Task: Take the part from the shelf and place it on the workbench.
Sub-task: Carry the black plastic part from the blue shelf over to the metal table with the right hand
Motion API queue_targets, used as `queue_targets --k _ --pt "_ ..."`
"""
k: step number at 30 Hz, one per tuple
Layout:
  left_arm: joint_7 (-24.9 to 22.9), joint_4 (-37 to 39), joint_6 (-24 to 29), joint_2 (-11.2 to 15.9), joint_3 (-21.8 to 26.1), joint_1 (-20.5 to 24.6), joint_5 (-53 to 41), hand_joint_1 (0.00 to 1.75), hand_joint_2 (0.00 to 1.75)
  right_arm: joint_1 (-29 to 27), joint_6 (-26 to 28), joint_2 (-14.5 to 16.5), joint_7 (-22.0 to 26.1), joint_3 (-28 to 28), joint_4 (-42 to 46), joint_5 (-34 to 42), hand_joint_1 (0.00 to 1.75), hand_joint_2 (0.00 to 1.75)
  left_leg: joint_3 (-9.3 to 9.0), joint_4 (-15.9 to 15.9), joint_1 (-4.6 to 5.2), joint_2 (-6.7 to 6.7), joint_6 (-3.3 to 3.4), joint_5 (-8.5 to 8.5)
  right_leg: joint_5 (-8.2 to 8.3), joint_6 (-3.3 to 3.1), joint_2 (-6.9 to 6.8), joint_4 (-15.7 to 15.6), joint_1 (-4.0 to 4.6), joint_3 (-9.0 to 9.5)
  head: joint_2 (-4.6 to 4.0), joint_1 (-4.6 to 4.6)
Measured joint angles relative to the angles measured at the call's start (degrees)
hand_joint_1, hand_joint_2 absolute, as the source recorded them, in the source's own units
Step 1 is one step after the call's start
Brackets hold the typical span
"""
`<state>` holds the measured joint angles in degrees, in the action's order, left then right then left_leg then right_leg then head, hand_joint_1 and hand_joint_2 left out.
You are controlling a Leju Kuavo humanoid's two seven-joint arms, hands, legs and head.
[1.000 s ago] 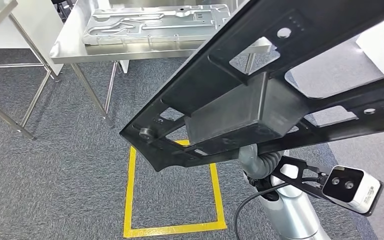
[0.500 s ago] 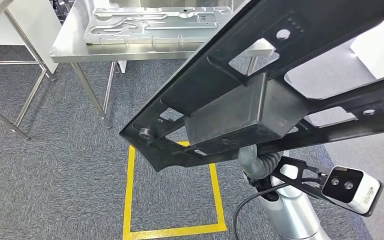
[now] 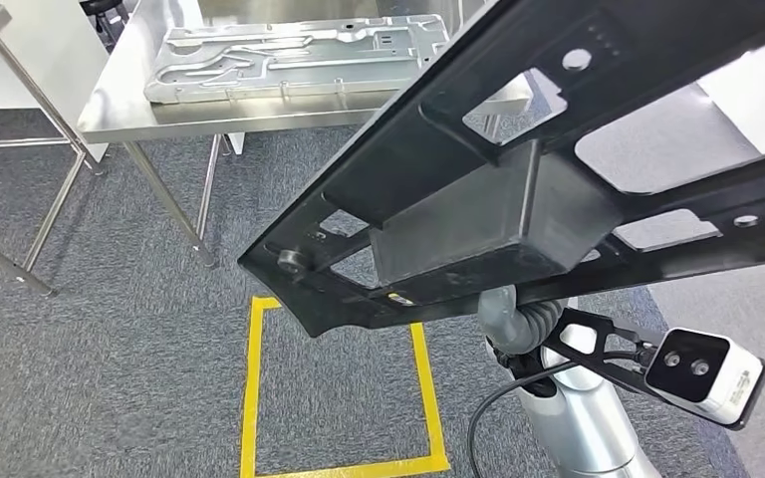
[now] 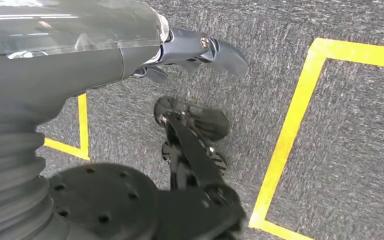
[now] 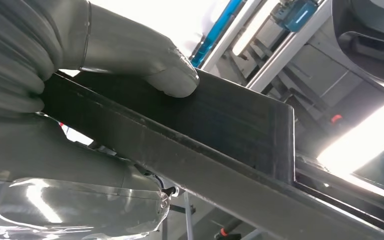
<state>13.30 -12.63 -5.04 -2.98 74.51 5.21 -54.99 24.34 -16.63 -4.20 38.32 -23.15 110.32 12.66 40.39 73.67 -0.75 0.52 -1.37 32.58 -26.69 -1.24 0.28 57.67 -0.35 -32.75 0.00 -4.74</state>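
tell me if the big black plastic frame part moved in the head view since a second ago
No. The black frame part keeps its place in the picture; only the steel workbench and yellow floor tape shifted, so the camera moved.

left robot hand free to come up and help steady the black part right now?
Probably yes. The left robot hand hangs over the carpet holding nothing, so it seems free to rise. The black part is gripped by the right robot hand alone. Nothing visible blocks the way up, though the path itself is mostly unseen.

View shifting: workbench (image 3: pixel 110 115) sliding leftward in frame | yellow floor square (image 3: pixel 254 398) drifting left | camera moving, not objects
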Motion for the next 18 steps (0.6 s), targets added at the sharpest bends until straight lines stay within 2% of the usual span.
queue_targets --k 2,3,4,5,7,9,11,13,14,15,16,17,18 --pt "0.0 0.0 0.1 0.0 0.0 0.0 0.0 0.0 1.75 0.0 0.0 0.0 0.0 0.0 0.0 0.0 1.75 1.75 -2.6 -7.2 0.03 -0.03 0.4 -5.01 -0.82 0.26 0.14 0.0 0.02 1.12 0.0 0.0" --pt "0.1 0.0 0.1 0.1 0.0 0.0 0.0 0.0 1.75 0.0 0.0 0.0 0.0 0.0 0.0 0.0 1.75 1.75 -4.23 -11.0 0.16 -0.07 0.71 -6.62 -1.23 0.52 0.2 0.1 0.1 1.53 0.0 0.0" --pt "0.1 0.0 0.1 0.1 0.0 0.0 0.0 0.0 1.75 0.0 0.0 0.0 0.0 0.0 0.0 0.0 1.75 1.75 -5.31 -13.5 0.31 -0.1 1.07 -7.37 -1.49 0.83 0.23 0.1 0.14 1.74 0.0 0.0" --pt "0.1 0.0 0.1 0.1 0.0 0.0 0.0 0.0 1.75 -0.1 0.0 0.0 0.0 0.0 0.0 0.0 1.75 1.75 -5.82 -14.7 0.47 -0.14 1.43 -7.32 -1.61 1.17 0.26 0.1 0.17 1.83 0.0 0.0" --pt "0.2 0.0 0.1 0.1 0.0 0.0 0.0 0.0 1.75 -0.2 0.1 0.0 0.0 0.0 0.1 -0.1 1.75 1.75 -6.09 -15.1 0.53 -0.2 2.14 -6.93 -1.55 1.83 0.28 0.4 0.21 1.84 0.0 0.0" --pt "0.2 0.0 0.1 0.1 0.0 0.0 0.0 0.0 1.75 -0.2 0.1 0.0 0.1 0.0 0.1 -0.2 1.75 1.75 -6.84 -15.7 0.3 -0.26 2.82 -6.74 -2.28 2.35 0.18 2.2 0.15 1.22 0.0 0.01" --pt "0.2 0.0 0.0 0.1 0.0 0.1 0.0 0.0 1.75 -0.3 0.2 0.0 0.2 0.0 0.2 -0.3 1.75 1.75 -7.57 -16.0 0.17 -0.27 3.33 -6.44 -4.7 2.91 0.07 7.8 -0.05 -1.85 0.0 0.0" --pt "0.3 0.0 0.0 0.1 0.0 0.1 -0.1 0.0 1.75 -0.6 0.2 0.0 0.3 0.0 0.2 -0.3 1.75 1.75 -8.04 -16.0 0.17 -0.28 3.52 -5.96 -6.97 3.37 0.05 14.7 -0.27 -6.5 0.0 0.0" --pt "0.3 0.0 0.0 0.2 0.0 0.1 -0.1 0.0 1.75 -0.8 0.2 0.0 0.3 0.0 0.2 -0.4 1.75 1.75 -8.37 -16.0 0.17 -0.3 3.49 -5.66 -6.85 3.49 0.03 16.3 -0.37 -8.08 0.0 0.0" --pt "0.3 0.0 0.0 0.2 0.0 0.0 -0.1 0.0 1.75 -0.9 0.3 0.0 0.3 0.0 0.2 -0.5 1.75 1.75 -8.79 -16.0 0.17 -0.33 3.42 -5.33 -5.58 3.47 0.01 15.9 -0.44 -8.64 0.0 0.0" --pt "0.3 0.0 0.0 0.2 0.0 0.0 -0.1 0.0 1.75 -1.0 0.3 0.0 0.3 0.0 0.2 -0.6 1.75 1.75 -9.34 -16.0 0.16 -0.38 3.31 -4.95 -3.22 3.36 -0.03 13.3 -0.48 -8.1 0.0 0.0" --pt "0.3 0.0 0.0 0.1 0.0 0.0 -0.1 0.0 1.75 -1.0 0.3 0.0 0.3 0.0 0.2 -0.6 1.75 1.75 -9.91 -16.1 0.15 -0.41 3.15 -4.53 -0.32 3.11 -0.11 9.3 -0.47 -6.77 0.0 0.0" --pt "0.3 0.0 0.0 0.1 0.0 0.0 -0.1 0.0 1.75 -1.0 0.3 0.0 0.3 0.0 0.2 -0.7 1.75 1.75 -10.41 -16.1 0.18 -0.43 2.91 -4.13 1.49 2.82 -0.22 5.6 -0.31 -5.46 0.0 0.0"
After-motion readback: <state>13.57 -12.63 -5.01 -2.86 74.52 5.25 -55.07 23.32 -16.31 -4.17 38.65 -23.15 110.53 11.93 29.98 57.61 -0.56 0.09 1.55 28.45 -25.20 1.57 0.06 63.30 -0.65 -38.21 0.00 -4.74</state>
